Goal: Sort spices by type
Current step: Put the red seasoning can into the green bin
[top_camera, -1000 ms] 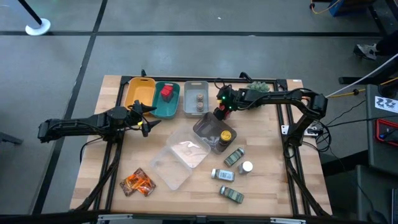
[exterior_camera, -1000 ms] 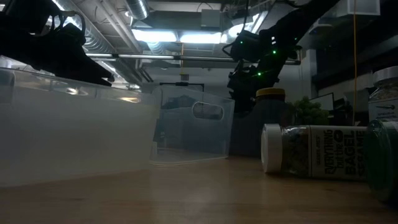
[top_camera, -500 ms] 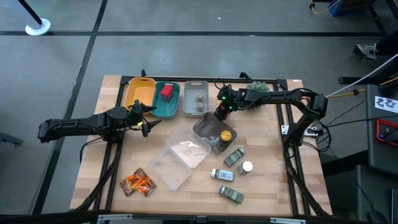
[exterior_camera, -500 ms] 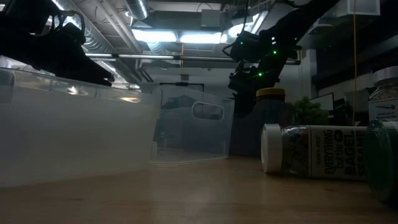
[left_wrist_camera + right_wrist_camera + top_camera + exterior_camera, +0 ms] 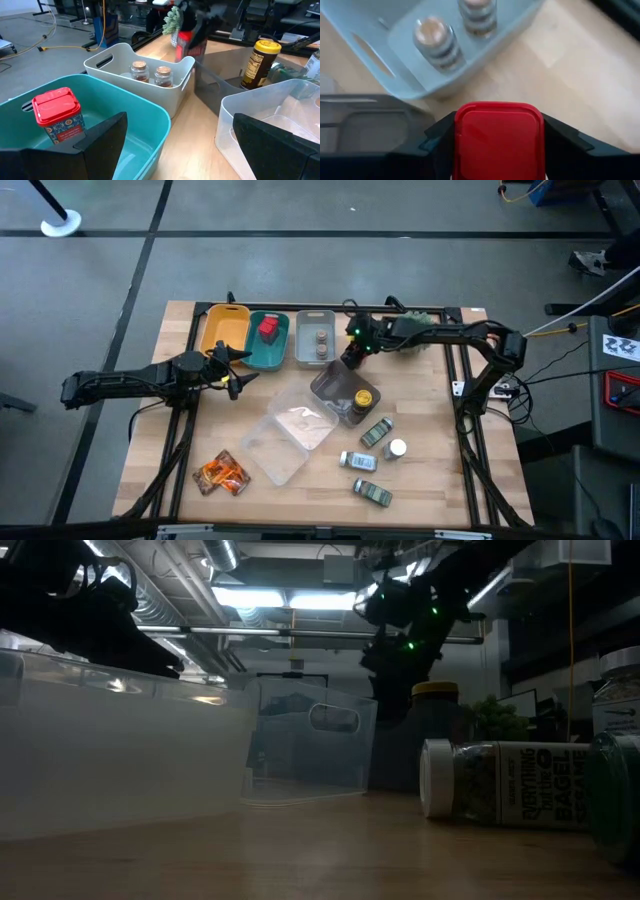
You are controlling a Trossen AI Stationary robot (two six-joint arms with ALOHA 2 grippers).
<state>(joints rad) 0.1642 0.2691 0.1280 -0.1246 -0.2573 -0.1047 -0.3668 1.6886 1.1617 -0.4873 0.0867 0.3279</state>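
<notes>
between the right gripper's (image 5: 498,145) fingers a red cube (image 5: 498,141) is pinched, lid uppermost, held above bare table just beside the grey bin (image 5: 390,60). two tiny brown jars (image 5: 436,41) are seen standing upright in that bin. a matching red cube (image 5: 56,114) is seen in the teal bin (image 5: 268,340), which lies beyond the grey bin on the far side from the right gripper, toward the left arm. the carried cube's likely destination is judged to be there, so a crossing over the grey bin is called for. left gripper (image 5: 232,366) is held spread and empty near the teal bin, closer to it than the right.
</notes>
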